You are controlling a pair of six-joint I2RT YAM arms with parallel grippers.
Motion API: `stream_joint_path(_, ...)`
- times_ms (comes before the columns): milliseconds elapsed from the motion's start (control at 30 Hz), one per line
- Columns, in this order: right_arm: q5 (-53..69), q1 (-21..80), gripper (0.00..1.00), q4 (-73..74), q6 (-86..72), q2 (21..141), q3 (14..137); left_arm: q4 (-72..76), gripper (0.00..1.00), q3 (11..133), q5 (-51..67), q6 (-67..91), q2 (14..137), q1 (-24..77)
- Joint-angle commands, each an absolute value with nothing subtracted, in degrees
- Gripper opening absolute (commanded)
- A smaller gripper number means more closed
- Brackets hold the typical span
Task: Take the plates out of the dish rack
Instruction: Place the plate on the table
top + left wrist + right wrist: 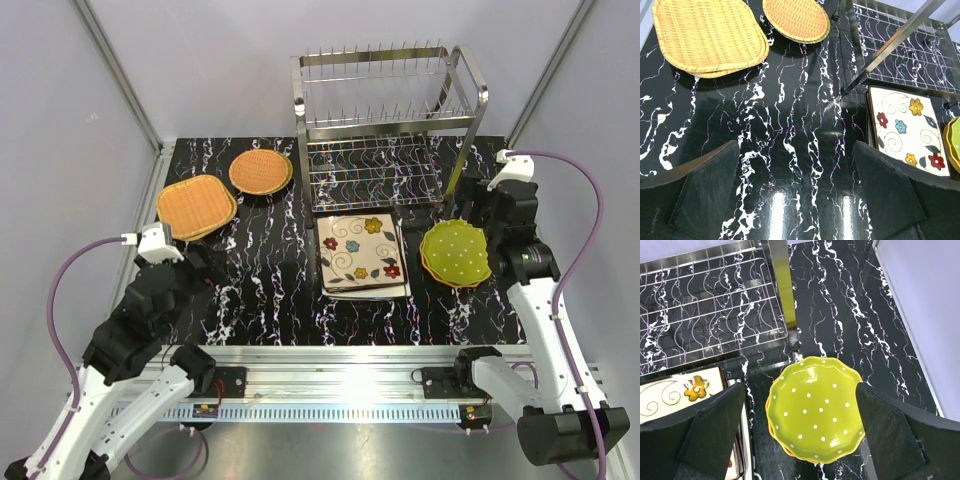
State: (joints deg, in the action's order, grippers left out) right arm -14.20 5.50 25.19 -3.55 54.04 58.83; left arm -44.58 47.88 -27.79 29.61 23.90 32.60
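1. Left claw [795, 170]: one. Jaws spread wide and holding nothing, above a bare stretch of the black white-veined tabletop [270, 290], near the woven plates.
2. Right claw [801, 390]: one. Jaws spread wide and holding nothing, above the lime-green dotted plate [815, 410], which shows between its two fingers in the right wrist view.
3. Dish rack [385, 120]: one, of shiny steel wire in two tiers. It stands at the far middle of the tabletop, with a row of upright prongs on top and a grid shelf below.
4. Plate piles: four, all lying flat on the tabletop.
5. Squarish orange woven plate [707, 35]: one on top, at the far left. A second rim shows under it, so two are counted.
6. Round orange woven plate [796, 19]: one on top, just beside the squarish pile and left of the rack. A second rim shows below it, so two are counted.
7. Flower-patterned square plate [362, 250]: one, directly in front of the rack. It tops a pile of square plates whose edges show at the near side; how many lie under it cannot be told.
8. Lime-green dotted plate: one, round with a scalloped rim, right of the flower-patterned plate and near the rack's right front leg. An orange rim shows under it; the number beneath cannot be told.
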Motion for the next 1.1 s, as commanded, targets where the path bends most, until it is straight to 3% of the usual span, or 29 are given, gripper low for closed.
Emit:
stream_joint_path(0, -16.70, 5.36, 1.00, 23.73, -4.13, 52.65, 58.89, -44.47, 0.99, 49.83, -29.35, 30.06, 22.68, 32.43)
stream_joint_path(1067, -17.66, 5.27, 1.00, 22.15, -2.90, 51.15, 56.42, -42.01, 0.99, 47.72, -31.03, 28.92, 19.34, 32.43)
